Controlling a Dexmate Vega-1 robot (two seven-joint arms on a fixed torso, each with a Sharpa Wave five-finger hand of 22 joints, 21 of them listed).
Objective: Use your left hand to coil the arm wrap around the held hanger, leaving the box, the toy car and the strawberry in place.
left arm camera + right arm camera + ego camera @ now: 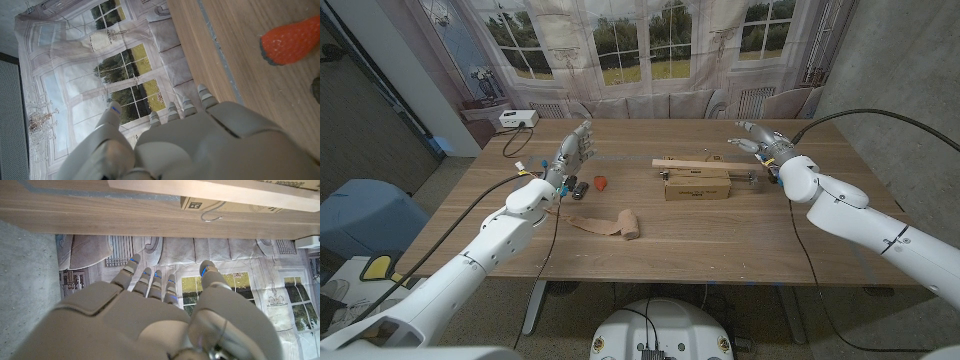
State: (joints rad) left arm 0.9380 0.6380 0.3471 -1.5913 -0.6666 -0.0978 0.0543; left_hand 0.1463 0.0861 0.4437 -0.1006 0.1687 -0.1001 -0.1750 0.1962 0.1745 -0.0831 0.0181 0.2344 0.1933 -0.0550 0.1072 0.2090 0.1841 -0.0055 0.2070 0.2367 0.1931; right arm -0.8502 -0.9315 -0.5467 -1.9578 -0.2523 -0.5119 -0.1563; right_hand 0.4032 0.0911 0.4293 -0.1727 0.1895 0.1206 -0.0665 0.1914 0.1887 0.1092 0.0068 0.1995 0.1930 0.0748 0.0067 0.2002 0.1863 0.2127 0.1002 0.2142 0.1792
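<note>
Closest in, one tan arm wrap point(610, 225) lies on the surface point(720, 240). One strawberry point(601, 182), one toy car point(577, 188), one box point(698, 186) under one hanger point(705, 166). Left robot hand point(572, 150) and right robot hand point(760, 140) both hover with fingers apart, gripping nothing.

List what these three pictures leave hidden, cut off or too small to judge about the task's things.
- Hanger, head view: lies across the box; its shape is too small to read.
- Toy car, head view: a small dark blob, no detail.
- Strawberry, left wrist view: cut by the picture's edge.
- Arm wrap, head view: its folds are unclear.
</note>
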